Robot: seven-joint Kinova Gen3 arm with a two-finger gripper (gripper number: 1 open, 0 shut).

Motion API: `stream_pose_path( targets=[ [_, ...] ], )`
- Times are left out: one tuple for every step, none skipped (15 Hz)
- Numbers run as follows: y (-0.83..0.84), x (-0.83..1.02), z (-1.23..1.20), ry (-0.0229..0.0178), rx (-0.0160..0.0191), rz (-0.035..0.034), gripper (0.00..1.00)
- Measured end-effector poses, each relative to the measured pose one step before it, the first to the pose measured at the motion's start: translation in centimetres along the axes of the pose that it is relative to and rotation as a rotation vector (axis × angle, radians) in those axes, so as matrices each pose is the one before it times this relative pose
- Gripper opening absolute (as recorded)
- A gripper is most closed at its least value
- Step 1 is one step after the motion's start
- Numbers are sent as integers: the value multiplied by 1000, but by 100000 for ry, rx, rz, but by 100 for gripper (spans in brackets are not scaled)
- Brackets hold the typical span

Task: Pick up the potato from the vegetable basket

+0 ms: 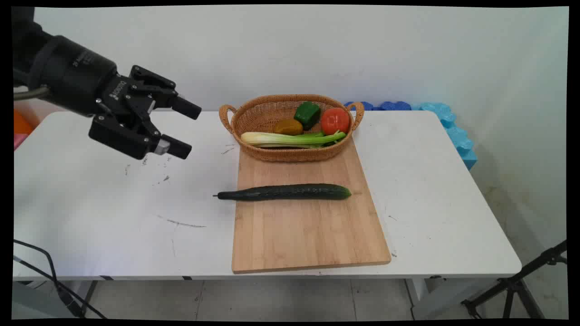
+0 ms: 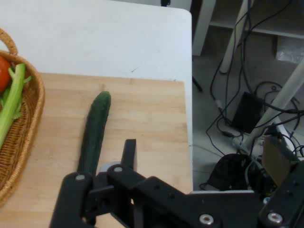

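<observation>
My gripper (image 1: 191,131) hangs above the table's left part, open and empty, with its fingers pointing right toward the basket. A dark green cucumber (image 1: 285,192) (image 2: 95,133) lies across a wooden cutting board (image 1: 308,231) (image 2: 147,123), its thin end sticking out over the board's left edge. It is the thing nearest the gripper, well apart to the right and lower. A wicker basket (image 1: 290,154) (image 2: 26,137) stands on the board's far end and holds celery (image 1: 290,138) (image 2: 12,102), a green pepper (image 1: 307,113), a tomato (image 1: 335,121) (image 2: 4,73) and a brown vegetable (image 1: 287,127).
Blue foam pieces (image 1: 446,120) lie behind the table's far right corner. A black tripod leg (image 1: 521,280) stands by the near right corner, and black cables (image 1: 45,271) hang at the near left. Past the table's edge, the hand view shows floor with cables (image 2: 237,118).
</observation>
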Motion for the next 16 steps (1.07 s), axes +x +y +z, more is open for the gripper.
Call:
stream_pose_path(
  targets=[
    [-312, 92, 97, -212, 829, 78, 100],
    [-392, 161, 156, -106, 862, 17, 100],
    [-594, 280, 260, 39, 1395, 108, 100],
    [-577, 298, 288, 84, 1274, 101, 100],
    [-632, 353, 350, 102, 1232, 28, 100],
    [-561, 318, 319, 105, 1152, -16, 100],
    [-697, 407, 389, 135, 1396, -145, 100],
    [-508, 286, 295, 80, 1077, -145, 100],
    [-779, 434, 468, 57, 1572, -366, 100],
    [-563, 300, 356, -35, 1106, -246, 100],
    [-809, 426, 531, -118, 1519, -401, 100],
    [-999, 508, 683, -274, 1866, -348, 100],
    [-984, 487, 688, -363, 1751, -218, 100],
    [-844, 410, 548, -254, 1411, -176, 100],
    [-571, 222, 389, -256, 940, -101, 100],
    [-780, 214, 544, -409, 1265, -126, 100]
  ],
)
